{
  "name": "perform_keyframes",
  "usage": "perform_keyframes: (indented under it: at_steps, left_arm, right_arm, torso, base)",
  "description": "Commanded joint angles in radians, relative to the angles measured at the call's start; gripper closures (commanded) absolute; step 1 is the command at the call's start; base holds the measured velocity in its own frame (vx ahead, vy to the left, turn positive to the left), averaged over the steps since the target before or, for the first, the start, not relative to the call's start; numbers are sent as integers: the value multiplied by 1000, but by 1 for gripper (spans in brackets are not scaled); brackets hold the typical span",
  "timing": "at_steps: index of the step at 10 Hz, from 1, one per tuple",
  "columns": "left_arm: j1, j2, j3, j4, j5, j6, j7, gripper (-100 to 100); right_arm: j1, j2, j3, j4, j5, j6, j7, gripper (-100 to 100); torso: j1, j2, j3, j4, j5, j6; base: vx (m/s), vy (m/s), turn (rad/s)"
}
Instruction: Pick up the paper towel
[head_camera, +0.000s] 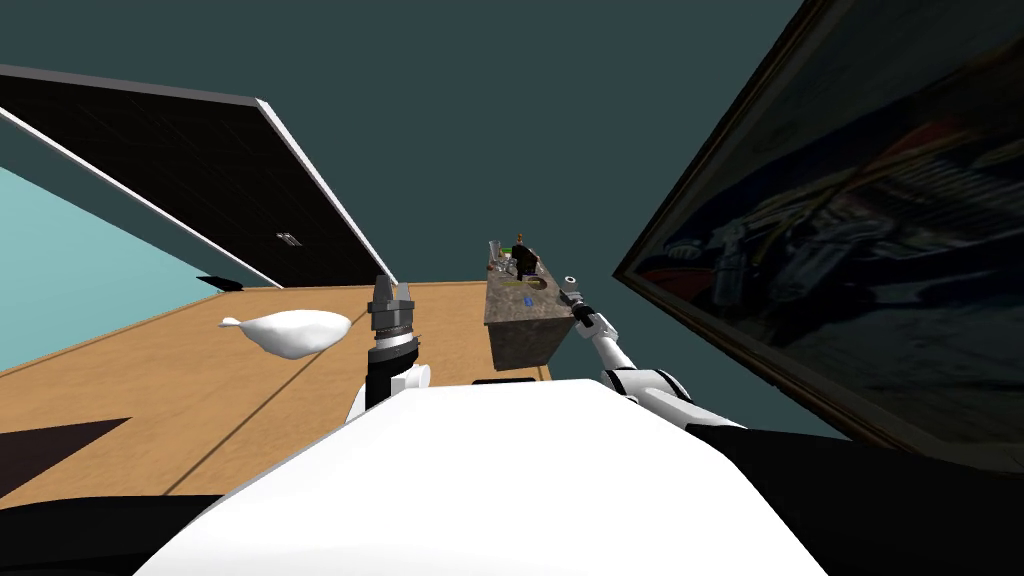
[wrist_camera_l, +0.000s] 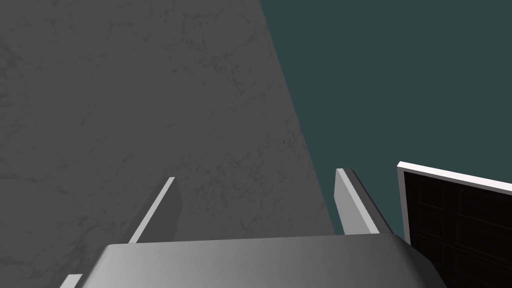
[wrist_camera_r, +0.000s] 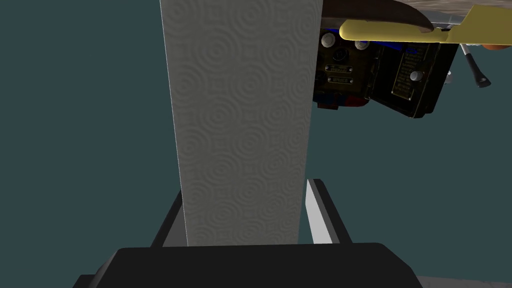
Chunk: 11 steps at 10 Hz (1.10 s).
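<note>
The paper towel (wrist_camera_r: 242, 125) is a pale grey roll with an embossed ring pattern. It stands between the fingers of my right gripper (wrist_camera_r: 245, 190), which press its two sides. In the head view the right gripper (head_camera: 572, 289) is stretched out at the near corner of a small stone-topped table (head_camera: 520, 325). My left gripper (head_camera: 392, 296) is held up in front of my chest, well left of the table. Its fingers (wrist_camera_l: 350, 200) stand open with nothing between them, in front of a flat grey surface (wrist_camera_l: 125, 100).
Past the roll sit a dark box with dials (wrist_camera_r: 395, 75), a yellow object (wrist_camera_r: 400, 32) and a black-handled tool (wrist_camera_r: 475, 70). The table top holds several small items (head_camera: 515, 262). A white lumpy object (head_camera: 295, 331) lies on the wooden floor. A large framed picture (head_camera: 850, 250) is on the right.
</note>
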<state>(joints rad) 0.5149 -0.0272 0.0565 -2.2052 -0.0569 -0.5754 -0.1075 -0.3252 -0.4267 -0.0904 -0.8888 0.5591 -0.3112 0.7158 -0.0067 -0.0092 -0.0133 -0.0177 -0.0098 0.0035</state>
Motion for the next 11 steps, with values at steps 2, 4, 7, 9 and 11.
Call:
perform_keyframes:
  at_steps: [2,4,7,9,11]
  left_arm:
    - [0,0,0,0,0,0,0,0]
    - [0,0,0,0,0,0,0,0]
    - [0,0,0,0,0,0,0,0]
    - [0,0,0,0,0,0,0,0]
    - [0,0,0,0,0,0,0,0]
  right_arm:
    - [48,-5,8,-74,0,16,-13,100]
    - [126,-9,-6,-148,-16,43,-14,100]
    - [208,-13,-20,-231,-32,71,-15,100]
    - [237,-13,-20,-285,-32,71,-15,100]
    - [309,-17,-34,-347,-48,98,-16,100]
  torso:
    - [-1,1,-1,-2,-1,1]
    - [-2,-1,-1,-2,-1,0]
    - [-3,-2,-2,-2,-2,0]
    - [-3,-2,-3,-5,-2,1]
    - [-3,-3,-4,-5,-3,0]
  base:
    - [5,1,-15]
    - [41,-8,136]
    - [33,-12,91]
    - [16,-4,-9]
    - [41,-8,144]
